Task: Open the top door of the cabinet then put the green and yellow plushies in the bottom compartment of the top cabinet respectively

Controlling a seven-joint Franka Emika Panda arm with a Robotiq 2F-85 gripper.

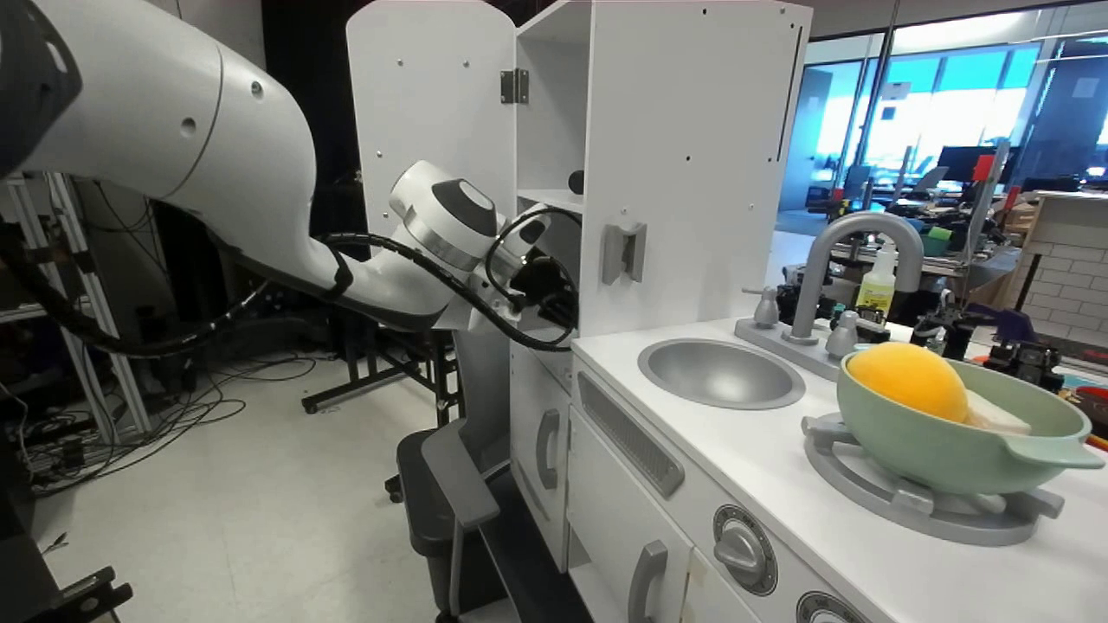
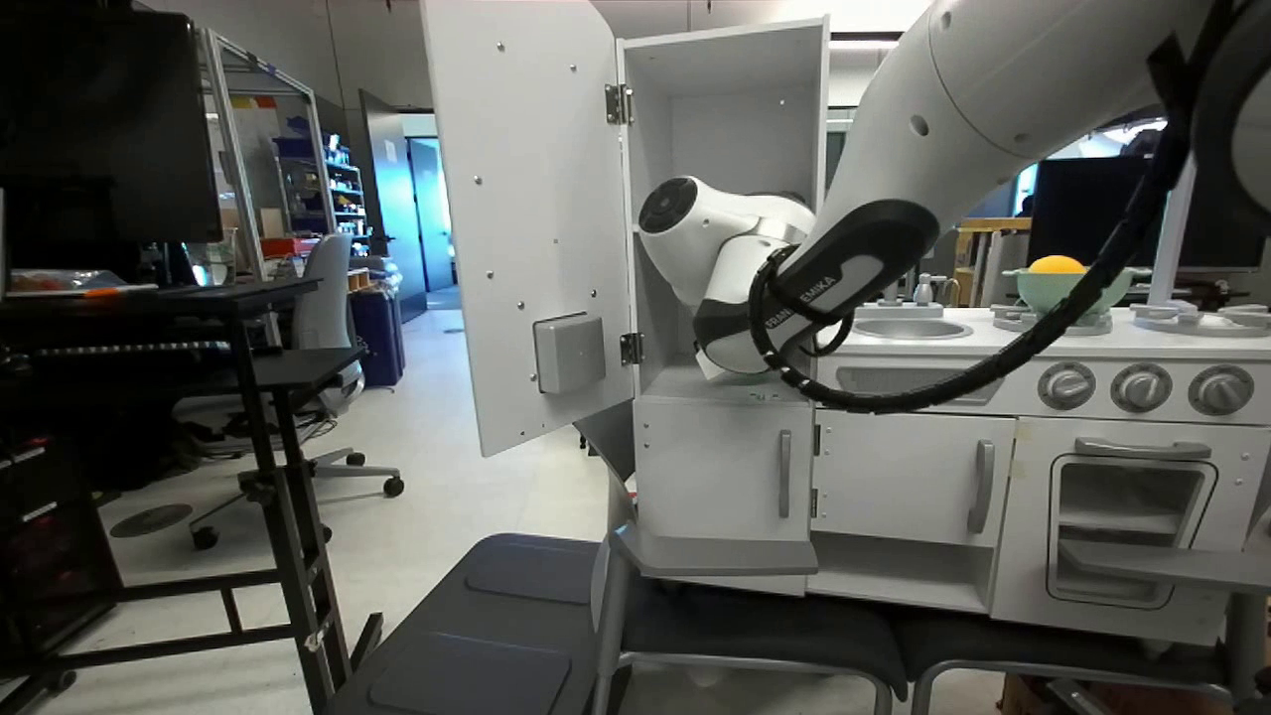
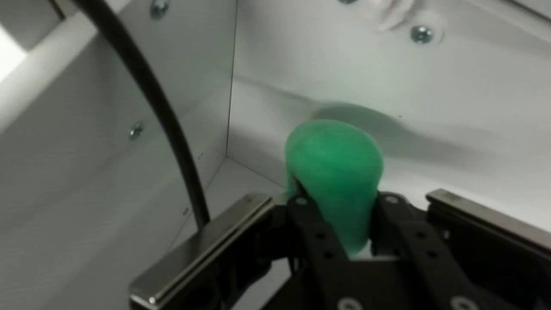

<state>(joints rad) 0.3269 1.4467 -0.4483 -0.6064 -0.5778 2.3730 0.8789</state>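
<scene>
The cabinet's top door stands wide open in both exterior views (image 1: 433, 104) (image 2: 526, 218). My gripper (image 1: 550, 298) reaches into the bottom compartment (image 2: 685, 382) of the top cabinet, below the inner shelf (image 1: 550, 197). In the wrist view my gripper (image 3: 346, 200) is opening around the green plushie (image 3: 333, 150), with its fingers on both sides of it. The plushie is in front of the white inner walls; I cannot tell if it touches the floor. The arm hides the gripper in an exterior view. The yellow plushie (image 1: 905, 381) lies in the green bowl, also in view there (image 2: 1057, 265).
The green bowl (image 1: 961, 450) stands on a grey burner (image 1: 917, 510), with a pale block beside the yellow plushie. A sink (image 1: 723, 372) and faucet (image 1: 814, 268) are on the white counter. A black cable crosses the wrist view (image 3: 168, 116). A grey chair (image 1: 459, 476) stands before the cabinet.
</scene>
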